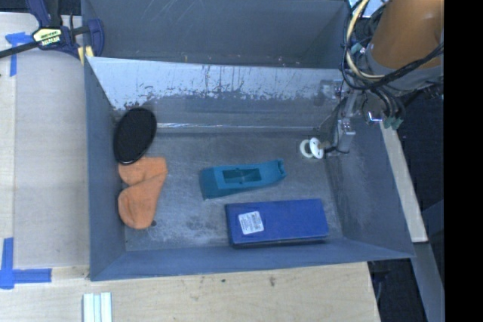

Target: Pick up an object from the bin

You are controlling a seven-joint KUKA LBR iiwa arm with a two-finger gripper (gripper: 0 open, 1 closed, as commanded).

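Blue labelled box (277,222) lies nearest in the bin (226,34), and I see the gripper (335,148) low by the right wall, just beside a small white ring (310,149), jaws open or closed, I can't tell.

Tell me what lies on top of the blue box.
On top of the blue box there is only a white label; nothing else rests there. Whatever lies beneath the box is covered.

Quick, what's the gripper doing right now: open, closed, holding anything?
Gripper: cannot be told whether open or closed. It is low at the right side of the bin, beside a small white thing.
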